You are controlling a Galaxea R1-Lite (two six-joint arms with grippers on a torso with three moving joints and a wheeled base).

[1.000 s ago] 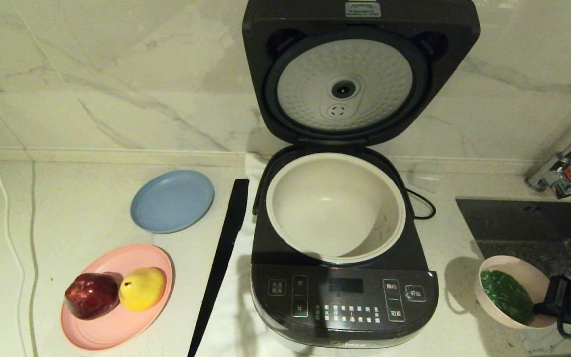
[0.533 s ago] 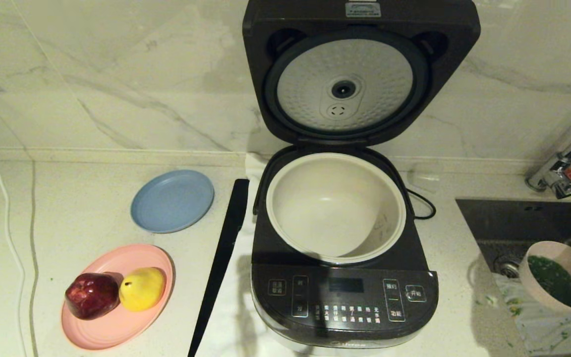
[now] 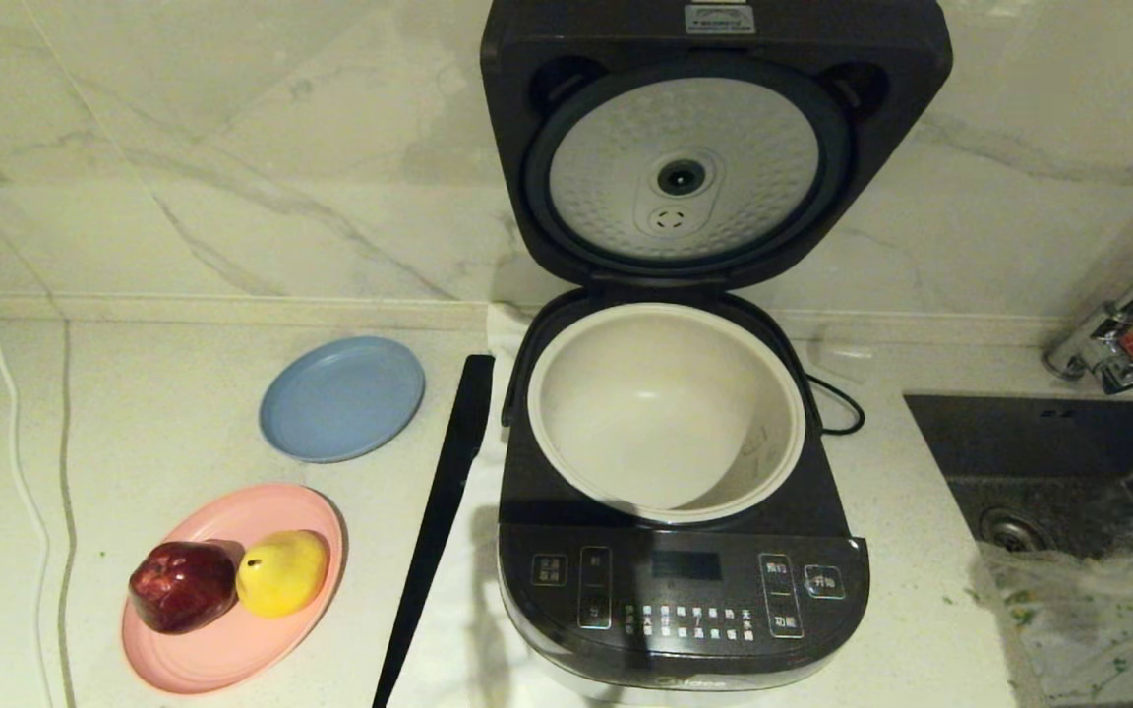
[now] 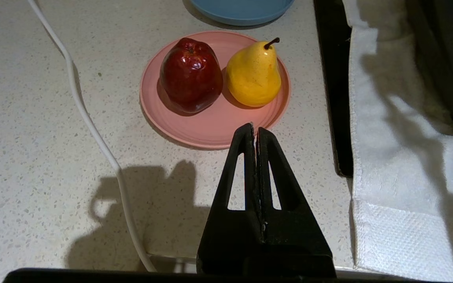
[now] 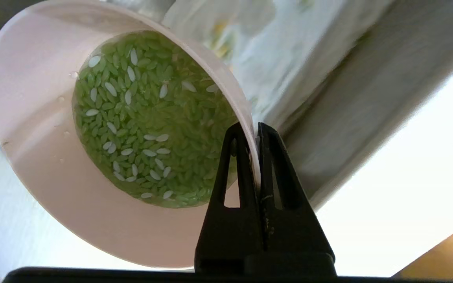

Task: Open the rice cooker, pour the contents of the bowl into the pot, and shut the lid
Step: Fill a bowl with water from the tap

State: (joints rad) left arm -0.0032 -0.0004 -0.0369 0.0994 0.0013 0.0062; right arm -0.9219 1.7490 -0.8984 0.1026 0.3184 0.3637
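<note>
Rice cooker: the large dark grey-black rounded-square rice cooker (image 3: 682,551) was seen standing on the pale speckled stone counter (image 3: 163,413), its glossy touch panel facing forward.
Lid: the hinged dark grey lid (image 3: 714,147) was raised upright, its dimpled silver disc exposed.
Pot: the round, deep cream-white inner pot (image 3: 667,411) was seated in the cooker and looked empty.
Bowl: the small pale pink-cream bowl (image 5: 53,165) was held tilted at the head view's far right edge, by the dark sink (image 3: 1048,452); only a sliver of its rim was caught in that view.
Contents: green grains mixed with white ones (image 5: 148,129) were seen lying inside the bowl.
Right gripper: the right gripper (image 5: 256,131) was clamped on the bowl's rim, one finger on each side of the wall.
Left gripper: the left gripper (image 4: 255,131) was held over the counter with its fingers pressed together on nothing, near a flat pink plate (image 4: 210,129) carrying a red apple (image 4: 190,74) and a yellow pear (image 4: 253,74).
</note>
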